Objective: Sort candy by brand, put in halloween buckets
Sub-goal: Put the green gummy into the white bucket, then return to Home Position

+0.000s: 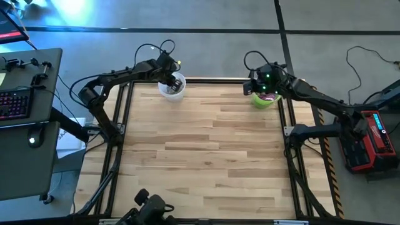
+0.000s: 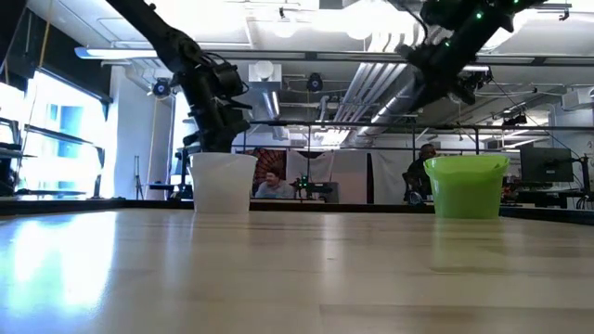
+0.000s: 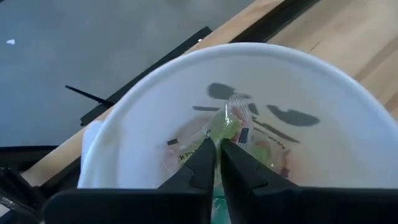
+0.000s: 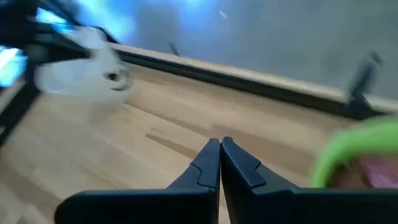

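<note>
The white bucket (image 1: 172, 86) stands at the table's far left, and the lime green bucket (image 1: 264, 99) at the far right. My left gripper (image 3: 217, 148) reaches down into the white bucket (image 3: 155, 106), shut on a green clear-wrapped candy (image 3: 225, 126). More wrapped pieces (image 3: 267, 152) lie on that bucket's bottom. Magenta packets (image 4: 378, 171) lie in the green bucket (image 4: 351, 155). My right gripper (image 4: 220, 144) hangs shut and empty above the table, just left of the green bucket. My left gripper pinches the green candy by its near end (image 3: 221, 135) between its two fingertips. The fingers slant down from above into the white bucket. The candy sticks out past the fingertips, inside the bucket's wall; whether it touches the pieces below, I cannot tell.
Dark frame rails (image 1: 125, 112) run along the table's left, right and far edges. A desk with a keyboard (image 1: 15, 103) stands to the left, a red device (image 1: 375, 134) to the right. The wide wooden tabletop (image 1: 206, 156) lies toward the near edge. People sit in the room beyond (image 2: 271, 186).
</note>
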Controlling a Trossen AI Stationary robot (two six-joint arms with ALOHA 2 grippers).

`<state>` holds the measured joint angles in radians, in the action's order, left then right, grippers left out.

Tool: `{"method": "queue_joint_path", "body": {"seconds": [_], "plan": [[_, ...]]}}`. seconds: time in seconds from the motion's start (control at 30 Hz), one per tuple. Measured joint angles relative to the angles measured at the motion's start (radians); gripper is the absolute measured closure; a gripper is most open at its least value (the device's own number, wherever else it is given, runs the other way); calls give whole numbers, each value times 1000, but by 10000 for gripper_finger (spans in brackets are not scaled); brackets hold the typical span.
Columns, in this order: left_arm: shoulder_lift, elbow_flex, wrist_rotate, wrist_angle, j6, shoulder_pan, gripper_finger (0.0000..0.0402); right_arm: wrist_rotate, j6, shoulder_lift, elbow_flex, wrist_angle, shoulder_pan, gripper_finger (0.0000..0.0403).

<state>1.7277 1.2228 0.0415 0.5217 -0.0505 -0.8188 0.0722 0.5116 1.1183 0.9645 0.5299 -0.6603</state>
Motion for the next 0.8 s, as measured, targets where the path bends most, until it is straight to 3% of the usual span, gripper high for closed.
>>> {"method": "queue_joint_path", "body": {"seconds": [0.27,0.47,0.57,0.8], "plan": [[-28,0,-18,3,-8,6,302,2,76,16,0,146,-94,403],[-79,0,-19,3,-34,23,248,44,91,113,0,198,-156,403],[-105,0,-18,3,-26,43,238,98,85,172,0,205,-175,403],[-152,0,-6,4,-8,97,250,111,37,284,0,97,-229,403]]}}
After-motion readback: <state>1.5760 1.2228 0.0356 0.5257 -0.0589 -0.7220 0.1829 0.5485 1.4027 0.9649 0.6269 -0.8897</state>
